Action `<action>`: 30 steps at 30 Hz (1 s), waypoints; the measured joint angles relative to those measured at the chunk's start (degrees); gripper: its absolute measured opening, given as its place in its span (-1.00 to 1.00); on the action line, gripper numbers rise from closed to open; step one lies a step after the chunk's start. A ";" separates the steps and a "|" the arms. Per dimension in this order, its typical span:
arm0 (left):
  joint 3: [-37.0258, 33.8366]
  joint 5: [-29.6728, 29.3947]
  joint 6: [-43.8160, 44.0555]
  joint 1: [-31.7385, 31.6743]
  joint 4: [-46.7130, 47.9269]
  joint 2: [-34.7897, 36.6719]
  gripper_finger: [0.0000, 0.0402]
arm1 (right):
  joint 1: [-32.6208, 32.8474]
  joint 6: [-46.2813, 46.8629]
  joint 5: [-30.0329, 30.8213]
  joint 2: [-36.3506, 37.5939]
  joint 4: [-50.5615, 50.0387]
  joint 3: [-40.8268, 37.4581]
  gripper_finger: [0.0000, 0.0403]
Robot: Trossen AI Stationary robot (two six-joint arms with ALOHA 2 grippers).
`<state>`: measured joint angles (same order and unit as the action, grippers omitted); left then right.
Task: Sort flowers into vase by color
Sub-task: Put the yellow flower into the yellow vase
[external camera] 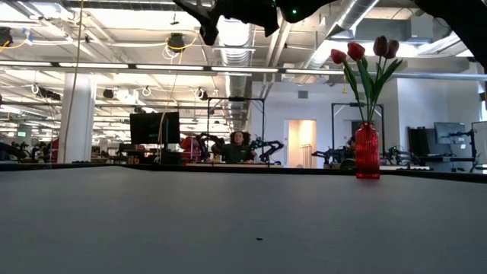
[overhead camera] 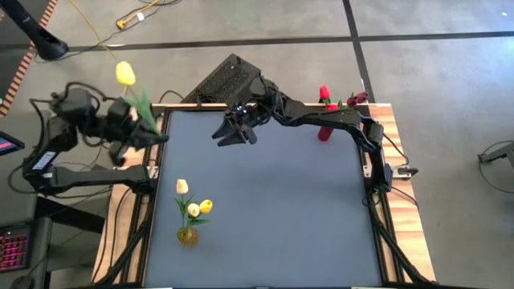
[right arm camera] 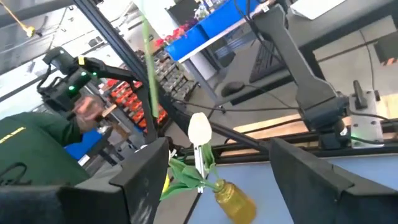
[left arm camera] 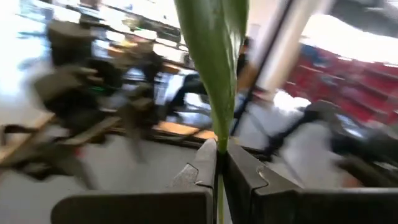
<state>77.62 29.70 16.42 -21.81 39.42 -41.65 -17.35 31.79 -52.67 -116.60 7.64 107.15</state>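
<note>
My left gripper (overhead camera: pixel 151 132) is over the table's left edge, shut on a yellow tulip (overhead camera: pixel 125 74) with green leaves (overhead camera: pixel 143 104). My right gripper (overhead camera: pixel 233 135) hangs open over the far middle of the table, nothing between its fingers (right arm camera: pixel 217 149). A yellow vase (overhead camera: pixel 187 235) stands near the left front and holds white and yellow tulips (overhead camera: pixel 193 207); it also shows in the right wrist view (right arm camera: pixel 233 199). A red vase (overhead camera: pixel 324 130) at the far right holds red and dark red tulips (external camera: pixel 358 53). My left gripper pinches the tulip's green stem (left arm camera: pixel 219 148) between its two fingers, right where a long leaf (left arm camera: pixel 214 56) springs from it. The fingers lie about level, coming from the table's left side. The tulip is lifted clear of the table, its leaf and head rising past the fingers.
A black mesh box (overhead camera: pixel 229 79) sits past the table's far edge. Wooden rails (overhead camera: pixel 393 185) border the dark mat. A person in a green sleeve (right arm camera: pixel 31 155) shows beyond the table in the right wrist view; another person (external camera: pixel 238 144) sits far behind.
</note>
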 joint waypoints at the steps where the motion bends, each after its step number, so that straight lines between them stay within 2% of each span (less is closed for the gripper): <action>1: 0.00 1.91 0.46 0.51 0.25 0.47 -1.00 | 0.18 -0.12 0.11 0.00 -0.18 0.00 0.52; 6: -0.07 8.63 -0.89 4.48 2.56 1.30 -1.00 | 0.80 -0.15 0.30 0.00 -0.71 0.00 0.52; 10: -0.70 9.07 -4.84 9.47 2.86 0.95 -1.00 | 1.95 -0.39 1.83 0.00 -2.63 0.00 0.52; 15: -6.05 8.77 -3.74 18.16 -0.99 -0.03 -1.00 | 3.65 -0.80 2.99 0.02 -3.06 0.00 0.52; 19: -11.70 4.81 -1.37 26.87 -6.48 0.11 -1.00 | 4.74 -0.79 3.31 0.02 -3.13 0.00 0.52; 25: -17.20 -7.91 -1.64 39.39 -7.07 1.83 -1.00 | 5.45 -0.81 3.33 0.04 -4.43 0.00 0.52; 30: -18.64 -17.36 -0.12 47.72 -7.46 2.49 -1.00 | 5.45 -0.98 3.33 0.04 -5.94 0.00 0.52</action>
<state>58.98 12.35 16.30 25.91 31.96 -39.16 -11.90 30.81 -49.34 -116.55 1.70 107.15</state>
